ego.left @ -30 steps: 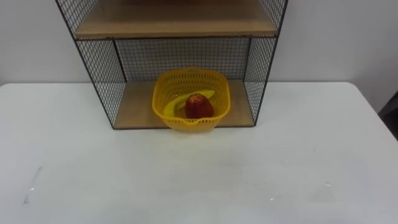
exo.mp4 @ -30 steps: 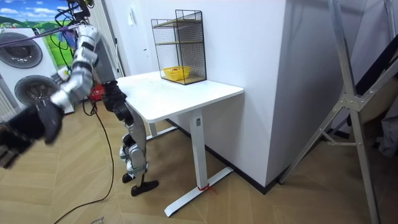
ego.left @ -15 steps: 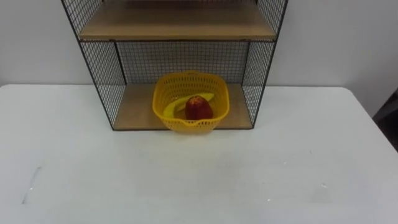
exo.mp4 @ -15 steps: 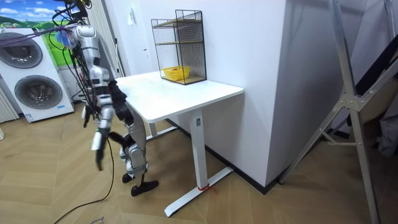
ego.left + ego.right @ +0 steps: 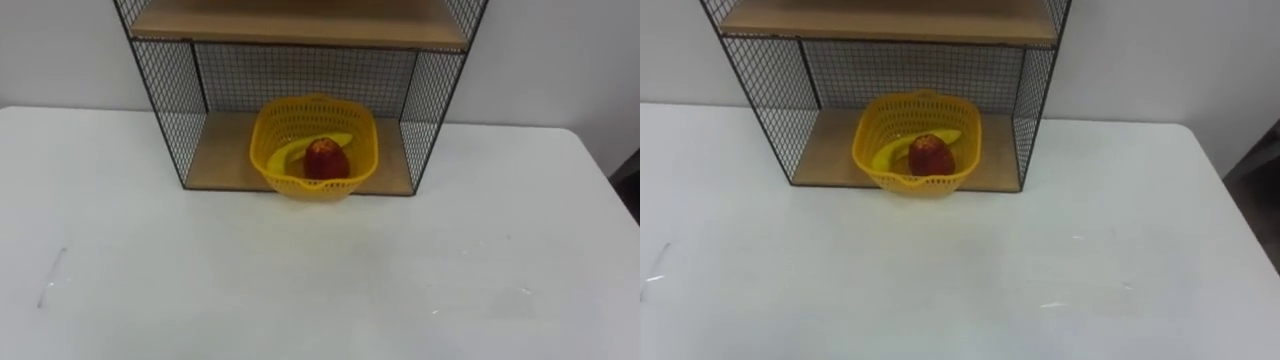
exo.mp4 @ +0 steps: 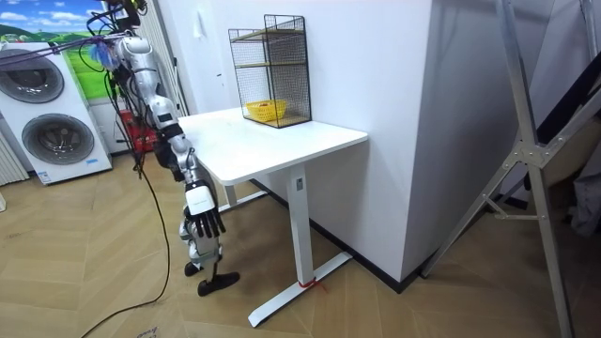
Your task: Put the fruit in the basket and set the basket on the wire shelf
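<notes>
A yellow plastic basket (image 5: pixel 312 187) stands on the lower board of the black wire shelf (image 5: pixel 166 112), at the front of that board. A red apple (image 5: pixel 326 160) lies in the basket with a yellow banana (image 5: pixel 289 155) behind it. In the room view I stand at the end of the white table (image 6: pixel 282 141), away from the shelf. My right hand (image 6: pixel 203 218) hangs down beside my leg, fingers straight and holding nothing.
The shelf's upper wooden board (image 5: pixel 300 25) runs above the basket, and the shelf backs onto a white wall. A broad bare stretch of the table (image 5: pixel 300 290) lies in front of it. Washing machines (image 6: pixel 52 122) stand behind me on the room view's left.
My right arm has swung down from its outstretched pose to hang at my side. The eye view has shifted slightly with my head. The basket and fruit have not moved.
</notes>
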`<state>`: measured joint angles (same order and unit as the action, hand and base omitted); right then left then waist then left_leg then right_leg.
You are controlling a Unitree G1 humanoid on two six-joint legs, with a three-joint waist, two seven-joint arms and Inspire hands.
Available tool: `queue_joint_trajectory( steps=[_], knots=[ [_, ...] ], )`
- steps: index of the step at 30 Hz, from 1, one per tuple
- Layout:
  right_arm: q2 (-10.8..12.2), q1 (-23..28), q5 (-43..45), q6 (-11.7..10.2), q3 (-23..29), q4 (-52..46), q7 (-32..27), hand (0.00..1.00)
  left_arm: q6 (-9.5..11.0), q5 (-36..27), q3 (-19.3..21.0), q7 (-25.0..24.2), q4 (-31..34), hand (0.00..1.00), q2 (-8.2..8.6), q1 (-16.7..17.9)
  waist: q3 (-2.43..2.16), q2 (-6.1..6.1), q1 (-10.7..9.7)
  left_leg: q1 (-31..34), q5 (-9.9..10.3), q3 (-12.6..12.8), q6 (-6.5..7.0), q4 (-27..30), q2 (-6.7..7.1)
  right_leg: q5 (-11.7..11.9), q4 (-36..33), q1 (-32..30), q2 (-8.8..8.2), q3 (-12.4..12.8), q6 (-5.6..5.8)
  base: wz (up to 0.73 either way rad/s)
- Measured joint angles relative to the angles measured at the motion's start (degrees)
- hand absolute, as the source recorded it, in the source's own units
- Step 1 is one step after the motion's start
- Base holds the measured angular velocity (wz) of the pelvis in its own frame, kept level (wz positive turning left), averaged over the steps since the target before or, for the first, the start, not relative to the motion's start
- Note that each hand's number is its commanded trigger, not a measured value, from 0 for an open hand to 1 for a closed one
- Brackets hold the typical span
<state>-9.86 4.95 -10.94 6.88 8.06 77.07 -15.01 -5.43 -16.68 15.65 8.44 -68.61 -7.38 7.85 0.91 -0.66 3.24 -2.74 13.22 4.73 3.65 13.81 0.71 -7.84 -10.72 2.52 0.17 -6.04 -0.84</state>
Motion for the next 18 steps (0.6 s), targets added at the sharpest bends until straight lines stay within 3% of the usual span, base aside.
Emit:
queue_joint_trajectory(
  steps=[2, 4, 6, 12, 18],
  knots=[
    [0.0, 0.07, 0.28, -0.35, -0.61, -0.01, 2.54, 0.0, -0.04, 0.72, -1.05, -1.69, 0.17, 0.0, -0.51, 0.04, 0.29, -0.16, -0.16, -0.01, -0.52, -0.09, 0.02, -0.72, 0.15, 0.13, 0.06, -0.26, -0.03, 0.04, -0.02, 0.04],
    [0.0, -0.08, 0.41, -0.57, -2.12, 0.02, 5.19, 0.0, -0.54, 1.28, -4.14, -2.67, 0.0, 0.0, -0.98, 0.61, -0.04, -0.21, -1.4, -0.17, -0.8, -0.35, 0.01, -1.08, 0.25, 0.12, 0.13, -0.03, -0.12, -0.28, 0.0, 0.09],
    [0.17, 0.15, 0.31, -0.7, -3.1, 0.35, 6.49, 0.0, -0.71, 1.89, -5.49, -2.86, -0.03, 0.0, -0.84, 1.21, 0.5, -0.24, -1.67, -0.82, -0.82, -0.54, -0.02, -1.13, 0.25, 0.08, 0.18, 0.72, -0.12, -0.43, -0.03, 0.08],
    [0.28, 1.46, 0.79, -0.5, -4.57, 0.47, 9.01, 0.0, -1.0, 10.51, -6.5, -2.9, 0.06, 0.0, -0.52, 2.32, -0.26, -0.09, -1.9, -1.62, -0.88, -1.55, -0.15, -1.12, 0.4, -0.36, 0.38, 1.42, -0.31, -1.14, 0.02, 0.06],
    [0.33, 2.06, 8.58, -0.35, -5.85, 0.57, 10.65, 0.0, -1.86, 16.61, -8.25, -2.88, 0.11, 0.0, -0.28, 3.15, -0.76, 0.59, -2.66, -2.13, -0.94, -1.51, -0.21, -1.17, 0.35, -0.34, 0.21, 1.82, -0.25, -1.11, -0.17, 0.0]
  ],
)
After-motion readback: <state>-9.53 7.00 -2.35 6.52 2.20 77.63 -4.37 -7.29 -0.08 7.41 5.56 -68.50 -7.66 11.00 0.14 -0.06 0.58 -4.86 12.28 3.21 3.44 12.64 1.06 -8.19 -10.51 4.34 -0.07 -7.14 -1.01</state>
